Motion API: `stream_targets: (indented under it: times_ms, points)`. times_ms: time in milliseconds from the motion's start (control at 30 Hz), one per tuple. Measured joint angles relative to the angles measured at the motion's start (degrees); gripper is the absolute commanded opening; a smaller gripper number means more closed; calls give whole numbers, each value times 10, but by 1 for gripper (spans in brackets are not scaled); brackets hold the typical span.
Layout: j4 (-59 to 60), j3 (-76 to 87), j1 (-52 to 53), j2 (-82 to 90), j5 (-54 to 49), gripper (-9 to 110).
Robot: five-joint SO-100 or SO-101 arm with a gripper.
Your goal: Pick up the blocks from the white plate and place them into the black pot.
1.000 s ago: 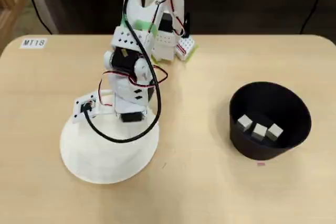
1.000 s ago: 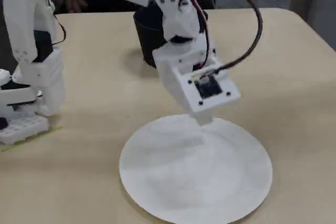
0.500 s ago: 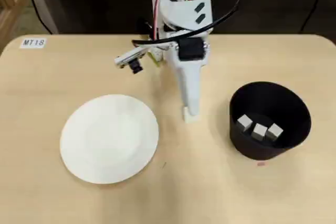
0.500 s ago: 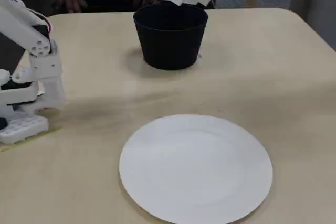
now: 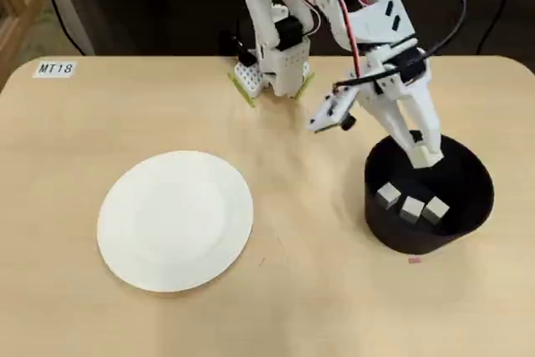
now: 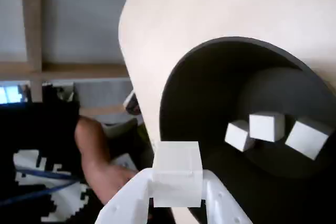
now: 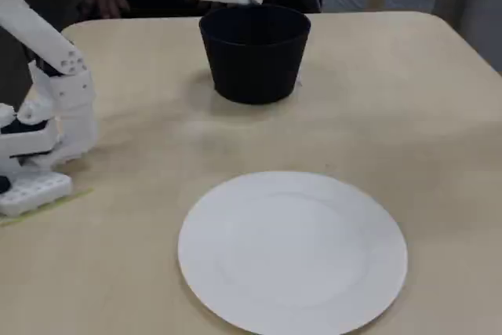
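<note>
Table (image 5: pixel 318 307) light wood. White plate (image 5: pixel 175 220) bare, left of the black pot (image 5: pixel 428 240) in the overhead view, well apart. Pot holds three blocks in a row on its floor: (image 5: pixel 388 196), (image 5: pixel 411 209), (image 5: pixel 435 211). Gripper (image 5: pixel 424 155) hangs over the pot's far rim, fingers (image 6: pixel 220 203) clamped on the fourth block (image 6: pixel 177 174), held above the pot's opening, clear of the other three.
</note>
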Motion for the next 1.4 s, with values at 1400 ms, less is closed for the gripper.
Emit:
stream_targets:
  times_ms: [1400]
  points:
    - [196, 25, 323, 179, 138, -2]
